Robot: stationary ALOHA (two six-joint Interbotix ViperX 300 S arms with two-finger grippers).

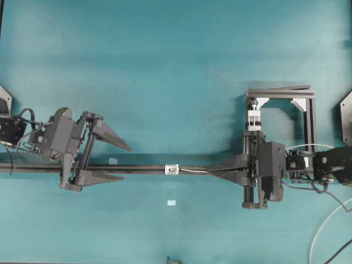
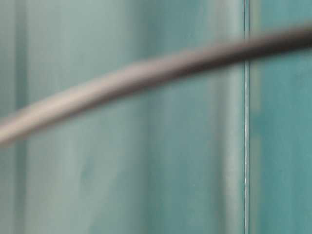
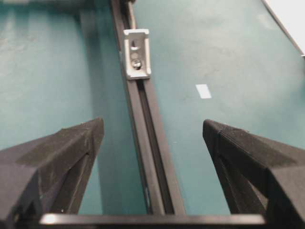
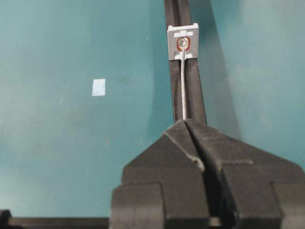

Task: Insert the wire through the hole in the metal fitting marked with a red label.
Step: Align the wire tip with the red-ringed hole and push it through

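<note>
Right gripper (image 4: 185, 122) aiming wire (image 4: 183, 83) at fitting (image 4: 183, 43)

Clenched on the wire, its tip is reaching the fitting's hole (image 4: 183, 43) straight ahead; left gripper (image 3: 152, 131) is hanging released, straddling the rail (image 3: 152, 157).

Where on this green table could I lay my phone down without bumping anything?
Bare green table spans the middle area above the long black rail. Crowded: along that rail, where the shut right gripper feeds the thin silvery wire to the small pale square fitting.
</note>
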